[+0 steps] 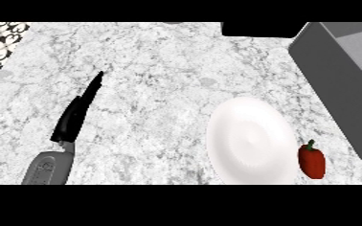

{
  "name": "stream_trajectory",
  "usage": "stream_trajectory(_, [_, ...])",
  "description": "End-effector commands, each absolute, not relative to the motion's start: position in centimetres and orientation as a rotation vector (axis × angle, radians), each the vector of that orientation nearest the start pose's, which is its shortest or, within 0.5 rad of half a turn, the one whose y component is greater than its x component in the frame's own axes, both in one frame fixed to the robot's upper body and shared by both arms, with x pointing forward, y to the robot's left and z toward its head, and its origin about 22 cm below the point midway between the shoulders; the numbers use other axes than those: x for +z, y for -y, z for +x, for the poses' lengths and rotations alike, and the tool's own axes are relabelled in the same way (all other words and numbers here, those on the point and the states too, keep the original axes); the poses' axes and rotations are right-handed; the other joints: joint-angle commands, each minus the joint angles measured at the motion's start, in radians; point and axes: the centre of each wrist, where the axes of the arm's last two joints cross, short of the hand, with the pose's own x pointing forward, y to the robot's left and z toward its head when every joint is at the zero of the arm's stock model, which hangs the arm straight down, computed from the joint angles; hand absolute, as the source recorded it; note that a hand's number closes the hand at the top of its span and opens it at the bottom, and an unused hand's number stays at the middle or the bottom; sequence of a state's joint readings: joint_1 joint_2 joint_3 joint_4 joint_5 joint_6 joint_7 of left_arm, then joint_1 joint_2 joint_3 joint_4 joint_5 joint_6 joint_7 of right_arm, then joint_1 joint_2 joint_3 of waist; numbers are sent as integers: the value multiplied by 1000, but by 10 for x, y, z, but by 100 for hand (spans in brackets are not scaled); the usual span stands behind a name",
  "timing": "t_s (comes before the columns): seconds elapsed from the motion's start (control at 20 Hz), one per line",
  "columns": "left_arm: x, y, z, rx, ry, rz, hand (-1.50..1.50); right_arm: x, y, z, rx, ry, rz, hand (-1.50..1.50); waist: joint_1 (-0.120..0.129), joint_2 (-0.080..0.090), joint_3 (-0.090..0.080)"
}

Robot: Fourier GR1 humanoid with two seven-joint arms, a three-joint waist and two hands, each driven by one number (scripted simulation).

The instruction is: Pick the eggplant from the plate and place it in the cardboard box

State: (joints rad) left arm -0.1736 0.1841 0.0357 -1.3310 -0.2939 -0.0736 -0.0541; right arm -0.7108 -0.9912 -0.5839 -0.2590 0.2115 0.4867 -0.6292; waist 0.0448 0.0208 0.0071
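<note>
open counter [155, 76] centre, plate [251, 141], box [332, 72] right

Only the left hand [76, 112] shows, at the view's lower left on its grey forearm [48, 168]. Its black fingers are straight and held together, pointing up and slightly right (seen edge-on, thin), holding nothing.

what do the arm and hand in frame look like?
One arm shows, at lower left. The left hand is black, slim and tapering to narrow fingertips. Its forearm is a smooth grey shell bearing a faint round marking. No cables or sleeves visible. The right hand is out of view.
</note>
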Motion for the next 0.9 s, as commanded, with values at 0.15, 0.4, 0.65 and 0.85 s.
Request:
stream_trajectory(0.15, [5,-280,286,-437,1509,292,0,147,601,243,-11,1880,-483,-150,-3,4,5])
stream_trajectory(0.4, [7,-263,286,-446,1518,276,0,152,607,235,-79,1891,-516,-150,7,5,7])
stream_trajectory(0.65, [1,-266,284,-440,1521,286,0,148,616,217,-80,1880,-522,-150,-1,9,11])
stream_trajectory(0.85, [3,-269,287,-455,1516,291,0,147,615,217,-65,1883,-568,-150,6,13,10])
